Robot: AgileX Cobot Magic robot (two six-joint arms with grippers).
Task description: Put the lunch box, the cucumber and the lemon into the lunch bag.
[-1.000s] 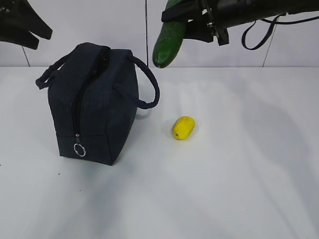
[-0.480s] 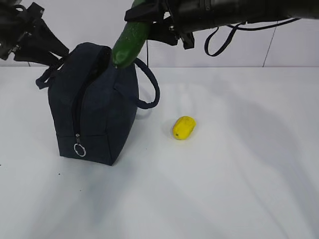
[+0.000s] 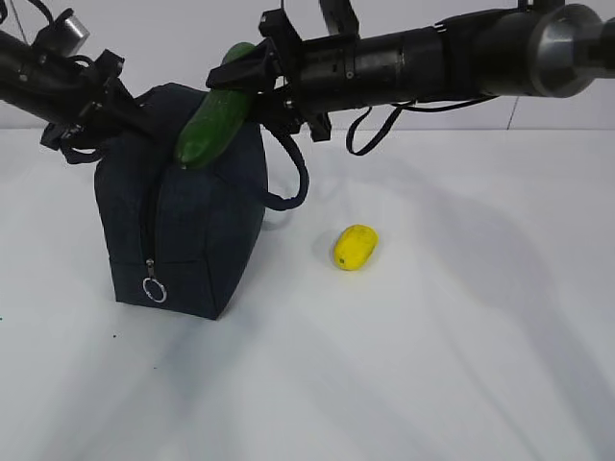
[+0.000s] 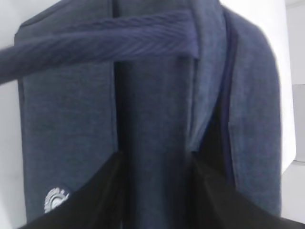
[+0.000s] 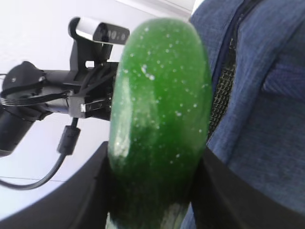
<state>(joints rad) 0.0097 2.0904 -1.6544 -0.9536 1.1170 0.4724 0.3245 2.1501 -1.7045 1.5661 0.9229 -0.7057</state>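
A white table (image 3: 461, 365) bears the lunch bag (image 3: 183, 230) and lemon (image 3: 355, 247).

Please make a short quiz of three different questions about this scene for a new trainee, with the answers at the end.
1. True or false: the lemon is already inside the lunch bag.
2. What does the right gripper hold? A) lemon B) cucumber C) bag handle
3. Fill in: the cucumber hangs tilted, its lower tip over the bag's ____ side.

Key: 1 false, it lies on the table to the right of the bag. 2 B. 3 top, by the zipper opening.
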